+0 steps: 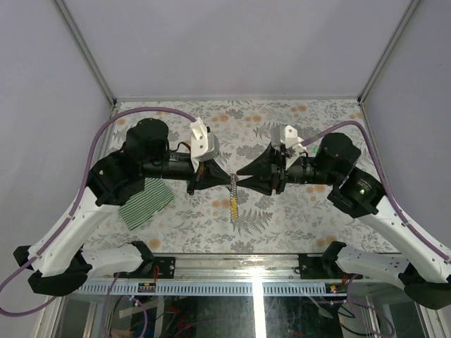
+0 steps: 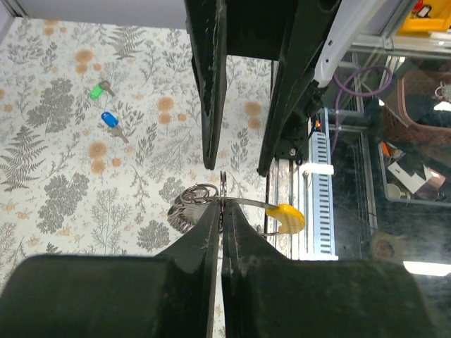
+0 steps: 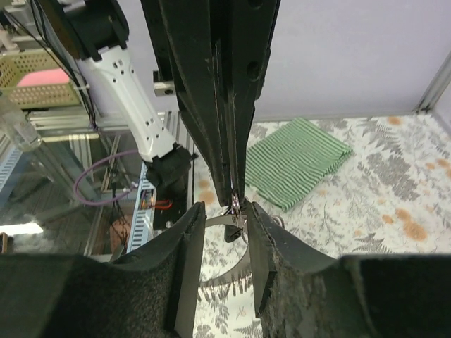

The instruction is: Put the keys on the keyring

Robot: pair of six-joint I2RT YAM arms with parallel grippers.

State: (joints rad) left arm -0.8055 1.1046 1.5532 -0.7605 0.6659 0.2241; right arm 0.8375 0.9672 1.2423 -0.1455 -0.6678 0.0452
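The keyring (image 2: 192, 203), a thin silvery loop with a yellow tag (image 2: 285, 217), hangs in mid-air over the middle of the table. My left gripper (image 2: 223, 204) is shut on its metal ring. In the top view the keyring (image 1: 233, 202) dangles below the two gripper tips, which meet nose to nose. My right gripper (image 3: 225, 213) faces the left one with its jaws apart. The ring (image 3: 237, 206) sits between them, close to the right-hand finger. The keys lie loose on the floral table: a green one (image 2: 99, 90) and a blue one (image 2: 110, 120), away from both grippers.
A green-and-white striped cloth (image 1: 146, 202) lies on the table under the left arm and appears as the striped cloth (image 3: 296, 160) behind the fingers. Grey walls enclose the table on three sides. A metal rail (image 1: 246, 287) runs along the near edge.
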